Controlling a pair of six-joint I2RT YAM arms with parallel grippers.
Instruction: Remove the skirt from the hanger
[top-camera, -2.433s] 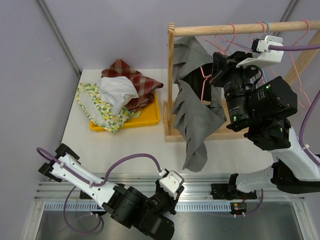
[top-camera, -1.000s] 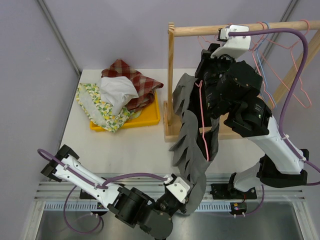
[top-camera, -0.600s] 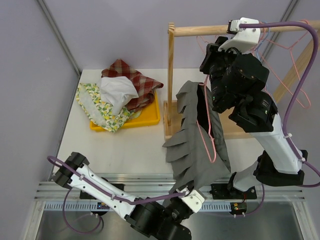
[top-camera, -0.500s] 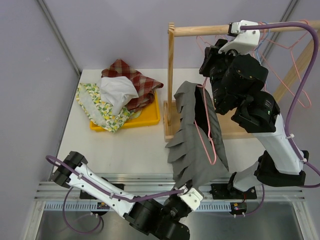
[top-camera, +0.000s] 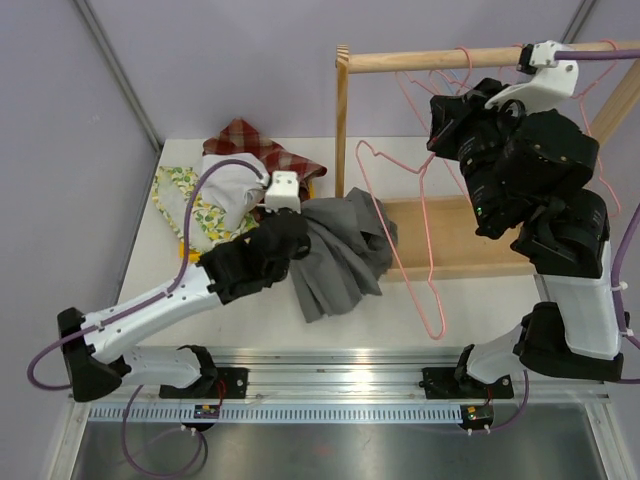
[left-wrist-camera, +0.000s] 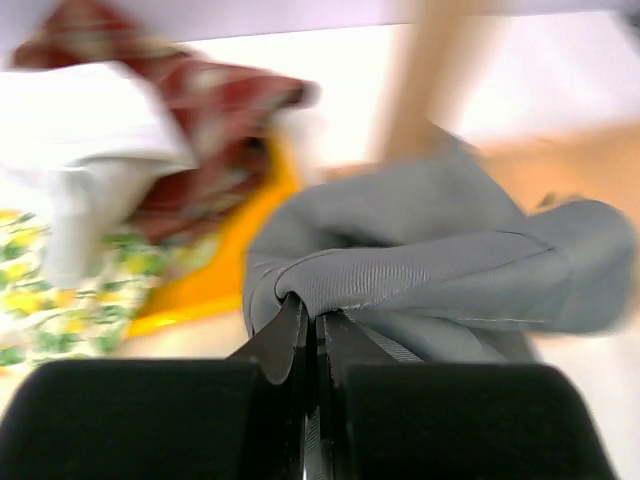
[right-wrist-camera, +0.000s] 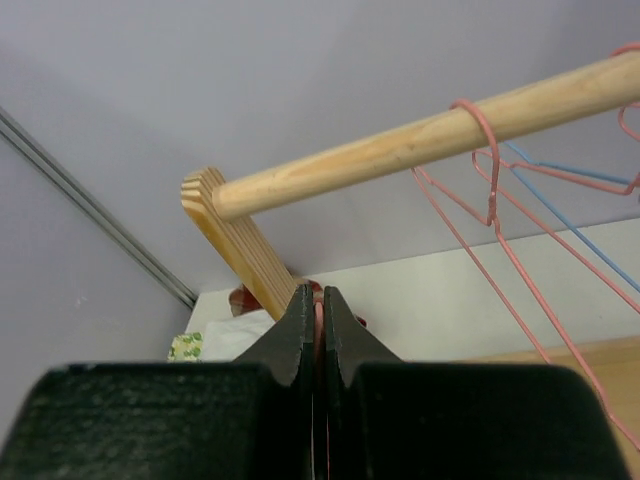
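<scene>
The grey skirt (top-camera: 340, 255) is off the hanger and hangs bunched above the table beside the wooden rack's post. My left gripper (top-camera: 290, 232) is shut on a fold of it; in the left wrist view the skirt (left-wrist-camera: 430, 255) is pinched between the closed jaws of that gripper (left-wrist-camera: 315, 318). The bare pink hanger (top-camera: 405, 235) hangs free in front of the rack, its hook end at my right gripper (top-camera: 445, 115). In the right wrist view this gripper (right-wrist-camera: 318, 300) is shut on the pink wire, below the wooden rod (right-wrist-camera: 420, 145).
A pile of clothes, plaid (top-camera: 250, 145), white (top-camera: 225, 185) and floral (top-camera: 185, 200), lies on a yellow tray (left-wrist-camera: 205, 290) at the back left. The rack's rod (top-camera: 440, 60) carries more pink and blue hangers (right-wrist-camera: 520, 215). Its wooden base (top-camera: 475, 235) lies on the right.
The skirt has slid off the pink hanger. My left arm swung up and left, carrying it through the air toward the tray. My right arm stayed nearly in place, holding the bare hanger.
</scene>
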